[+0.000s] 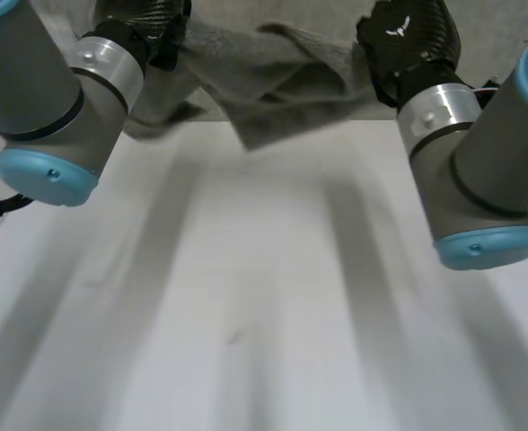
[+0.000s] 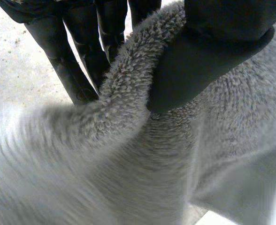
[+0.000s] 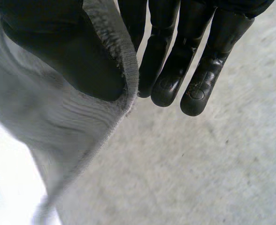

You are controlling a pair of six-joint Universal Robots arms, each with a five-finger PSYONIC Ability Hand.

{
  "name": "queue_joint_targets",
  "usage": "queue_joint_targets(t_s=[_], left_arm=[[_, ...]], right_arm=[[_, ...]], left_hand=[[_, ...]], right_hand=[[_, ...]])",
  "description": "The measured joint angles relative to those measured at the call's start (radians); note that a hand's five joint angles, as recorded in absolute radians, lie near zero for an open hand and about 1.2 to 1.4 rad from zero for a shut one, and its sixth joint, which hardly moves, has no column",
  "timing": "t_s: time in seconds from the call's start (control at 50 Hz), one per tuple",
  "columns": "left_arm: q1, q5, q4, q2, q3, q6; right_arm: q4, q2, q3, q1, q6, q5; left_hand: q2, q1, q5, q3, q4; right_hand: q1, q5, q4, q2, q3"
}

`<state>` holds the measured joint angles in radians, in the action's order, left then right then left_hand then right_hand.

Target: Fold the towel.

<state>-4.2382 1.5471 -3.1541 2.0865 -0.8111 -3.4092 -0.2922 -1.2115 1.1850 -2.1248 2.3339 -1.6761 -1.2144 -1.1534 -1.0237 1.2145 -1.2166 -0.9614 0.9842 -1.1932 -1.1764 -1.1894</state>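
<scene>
Left hand [image 2: 208, 56] pinches towel [image 2: 128, 154] | right hand [image 3: 72, 51] pinches towel edge | white emblem [image 1: 396, 30] on right hand

The towel [image 1: 273, 85] hangs in the air between the two hands. The left hand [image 1: 152, 27] is at the towel's left end and the right hand [image 1: 403, 45] is at its right end.

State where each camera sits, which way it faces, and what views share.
Head view: behind, between the arms, looking down at the table; left arm and right arm show.
Left wrist view: on that wrist, looking along the left hand pinching the towel.
Right wrist view: on that wrist, looking along the right hand pinching the towel's edge.
Shared: the towel, in all three.
</scene>
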Motion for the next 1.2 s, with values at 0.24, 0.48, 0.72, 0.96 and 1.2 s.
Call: queue_joint_targets(t_s=[0.24, 0.48, 0.72, 0.96, 1.2], left_arm=[[-0.004, -0.018, -0.016, -0.034, -0.473, -0.014], [0.013, -0.01, 0.048, -0.02, -0.644, -0.032], [0.029, -0.017, 0.114, -0.14, -0.631, -0.109], [-0.04, -0.047, 0.102, -0.032, -0.523, -0.26], [-0.096, -0.176, 0.223, 0.169, -0.315, -0.296]], right_arm=[[0.112, 0.079, 0.223, -0.073, -0.008, 0.131], [0.356, 0.163, 0.294, -0.022, 0.058, 0.149], [0.308, 0.073, 0.399, 0.036, 0.118, 0.16], [0.25, 0.072, 0.452, 0.067, 0.115, 0.164], [0.251, 0.078, 0.458, 0.069, 0.114, 0.164]], left_hand=[[0.0, 0.0, -0.001, 0.0, 0.0], [0.409, 0.348, 0.384, -0.4, 0.402], [0.657, 0.595, 0.643, -0.656, 0.66], [0.664, 0.601, 0.648, -0.663, 0.666], [0.607, 0.548, 0.6, -0.616, 0.617]], right_hand=[[0.0, 0.003, 0.0, 0.0, 0.0], [0.0, 0.003, 0.0, 0.0, 0.0], [0.0, 0.003, 0.0, 0.0, 0.0], [0.0, 0.003, 0.0, 0.0, 0.0], [0.0, 0.003, 0.0, 0.0, 0.0]])
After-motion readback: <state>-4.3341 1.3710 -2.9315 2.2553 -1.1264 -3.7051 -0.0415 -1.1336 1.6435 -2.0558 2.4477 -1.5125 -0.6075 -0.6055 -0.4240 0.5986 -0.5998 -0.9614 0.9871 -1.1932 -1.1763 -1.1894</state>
